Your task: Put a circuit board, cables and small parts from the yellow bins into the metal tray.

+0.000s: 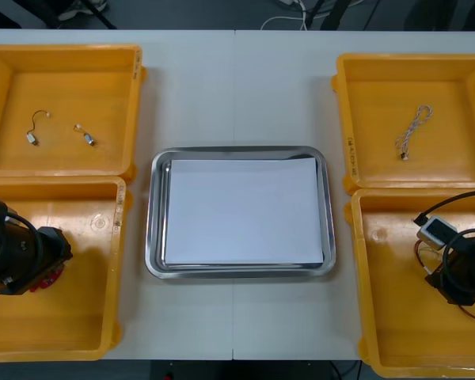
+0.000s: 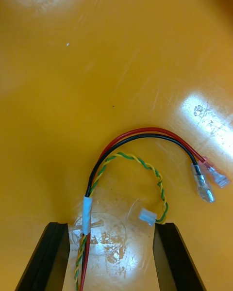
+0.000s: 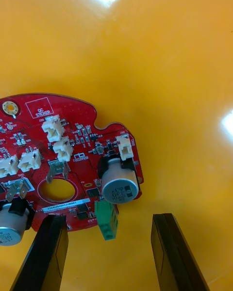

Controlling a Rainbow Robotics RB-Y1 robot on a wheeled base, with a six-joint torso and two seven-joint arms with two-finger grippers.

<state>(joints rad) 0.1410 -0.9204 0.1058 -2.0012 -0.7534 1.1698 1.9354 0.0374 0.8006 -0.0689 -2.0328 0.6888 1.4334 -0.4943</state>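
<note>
My left gripper [image 3: 109,254] is open, low over the floor of the near-left yellow bin [image 1: 87,317]. The round red circuit board [image 3: 73,145] lies just ahead of its fingers, with the board's green connector between the fingertips. In the front view the board [image 1: 47,279] peeks out from under the left arm [image 1: 20,253]. My right gripper [image 2: 110,257] is open inside the near-right yellow bin [image 1: 396,317]. A red and yellow cable [image 2: 141,138] with a black strand runs up between its fingers and curves away. The metal tray [image 1: 154,214], white inside, sits in the middle.
The far-left yellow bin [image 1: 8,87] holds two small metal parts [image 1: 33,136] [image 1: 87,138]. A twisted blue and white cable [image 1: 412,131] lies in the far-right yellow bin [image 1: 459,87]. Bare table runs between bins and tray.
</note>
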